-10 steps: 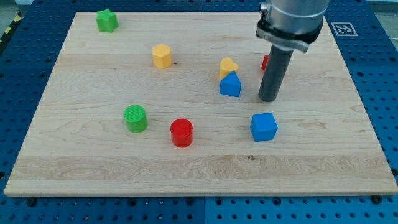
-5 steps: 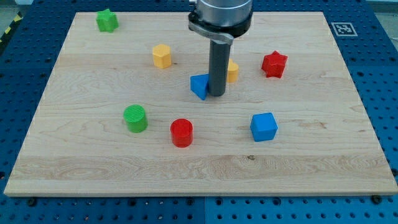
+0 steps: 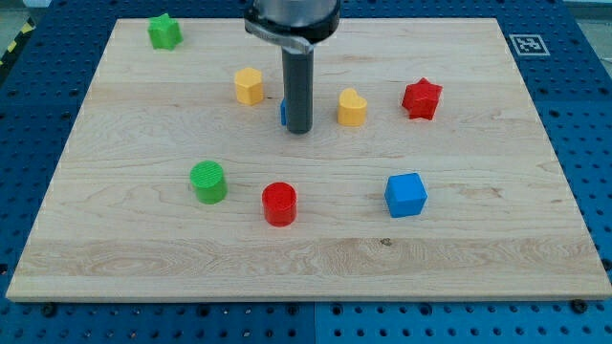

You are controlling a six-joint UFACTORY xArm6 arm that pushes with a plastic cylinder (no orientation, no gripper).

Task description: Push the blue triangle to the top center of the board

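Note:
The blue triangle (image 3: 284, 112) is almost wholly hidden behind my rod; only a thin blue sliver shows at the rod's left edge, above the board's middle. My tip (image 3: 299, 130) rests on the wooden board (image 3: 143, 239), just below and to the right of that sliver, touching or nearly touching it. The yellow hexagon (image 3: 249, 86) lies to the upper left of my tip and the yellow heart (image 3: 352, 107) to its right.
A green star (image 3: 164, 32) sits at the top left corner. A red star (image 3: 422, 98) lies at the right. A green cylinder (image 3: 207, 182), a red cylinder (image 3: 279, 204) and a blue cube (image 3: 405, 194) lie in the lower half.
My tip swept left from beside the red star, pushed the blue triangle left and then up, away from the yellow heart. The triangle is now mostly hidden behind the rod.

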